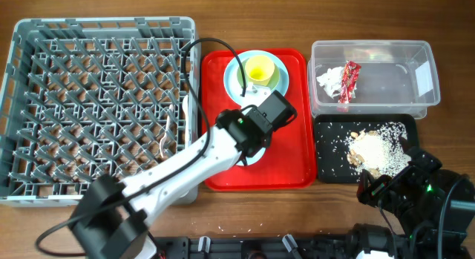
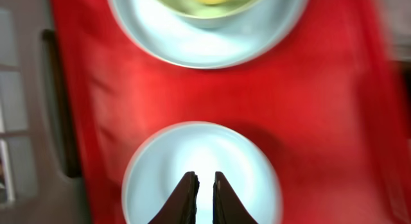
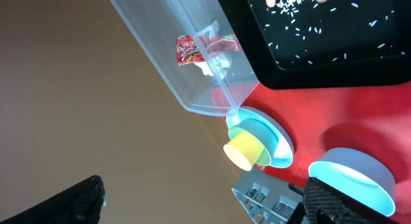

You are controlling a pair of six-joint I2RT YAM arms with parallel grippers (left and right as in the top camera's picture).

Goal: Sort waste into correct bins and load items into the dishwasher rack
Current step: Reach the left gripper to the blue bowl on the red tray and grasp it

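A light blue bowl [image 2: 160, 179] sits on the red tray [image 1: 289, 162]. My left gripper [image 2: 204, 179] hangs just above its middle, fingers nearly together and empty; in the overhead view the gripper [image 1: 251, 144] hides most of the bowl [image 1: 252, 159]. The yellow cup [image 1: 260, 68] stands in a green bowl on the light blue plate [image 1: 234, 77] at the tray's far end. The napkin [image 1: 329, 79] and red wrapper [image 1: 349, 82] lie in the clear tub [image 1: 371, 44]. Rice scraps [image 1: 375, 148] lie in the black tray [image 1: 326, 159]. My right gripper [image 1: 386, 188] is open and empty.
The grey dishwasher rack [image 1: 104, 23] fills the left side; white cutlery [image 1: 166, 142] lies in it near its right wall. A black cable loops over the rack's corner and the plate. The right wrist view shows the cup [image 3: 244, 152], bowl [image 3: 350, 176] and tub [image 3: 167, 51].
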